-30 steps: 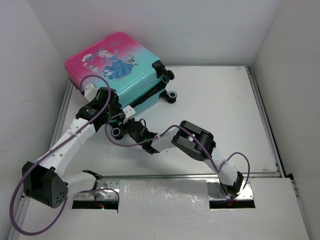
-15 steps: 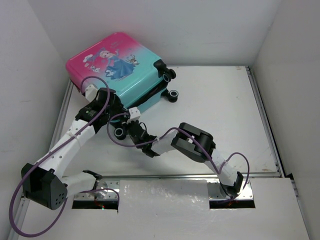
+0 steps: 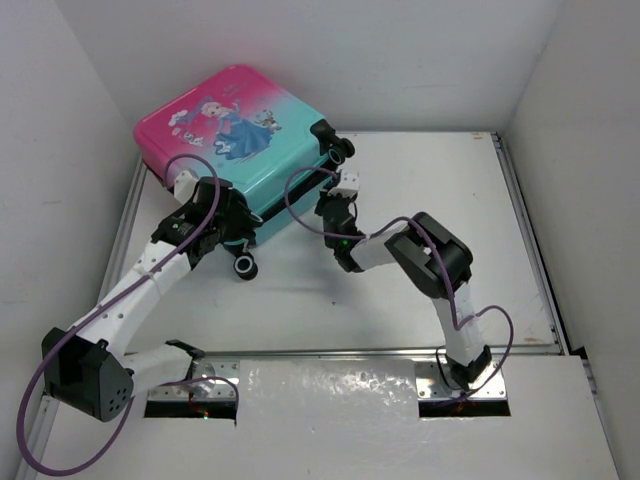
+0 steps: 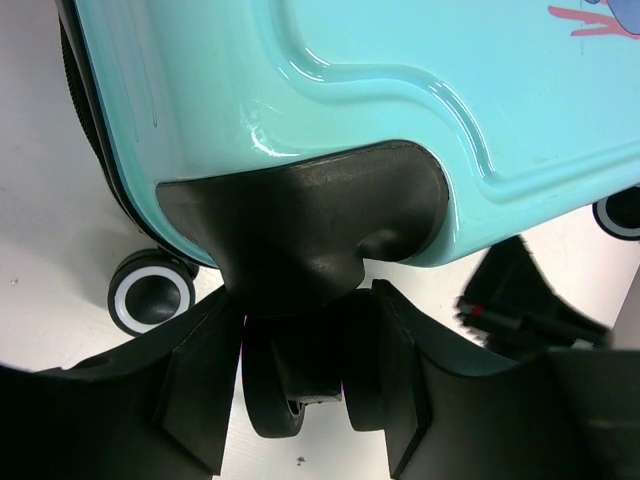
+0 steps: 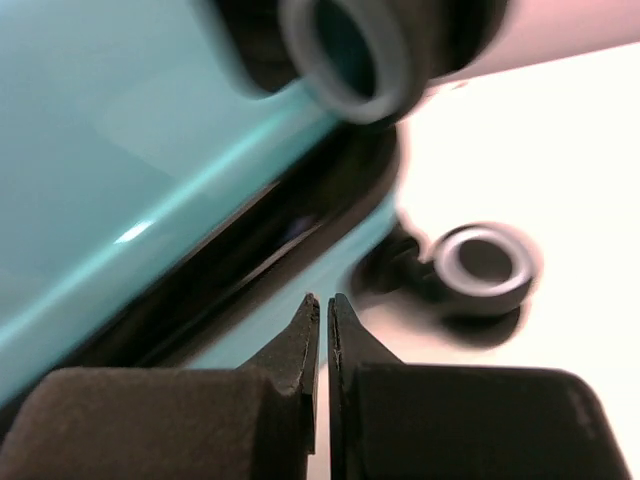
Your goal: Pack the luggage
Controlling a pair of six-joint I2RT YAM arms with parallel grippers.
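**Task item.** The luggage [image 3: 240,120] lies in the far left corner of the tabletop [image 3: 440,210], printed face up. Its pink end is towards the left edge and its teal, wheeled end points towards the middle. The two shells are together, with a dark seam running between them. The case appears tilted rather than flat; how it is supported underneath cannot be told.

**Left end effector** [image 3: 228,238]. It is at the near corner of the teal end. In the left wrist view its two fingers [image 4: 200,390] stand part-way apart on either side of a black caster [image 4: 298,405] and touch it on both flanks, so this is a grip on the caster. The caster hangs from the black corner housing [image 4: 310,225]. A neighbouring wheel [image 4: 150,295], black with a pale ring, sits just beside it on the other shell.

**Right end effector** [image 3: 330,208]. It is at the wheeled end of the case, nearer the far edge. In the right wrist view the jaws are pressed together, leaving only a hairline between the fingertips [image 5: 305,325]. Nothing can be made out between them. The tips sit just beside the dark seam; contact with it cannot be confirmed. A ringed wheel [image 5: 488,265] rests on the tabletop just beyond, and a second wheel [image 5: 350,45] is too blurred to assess.

The two end effectors are well apart along the wheeled end.
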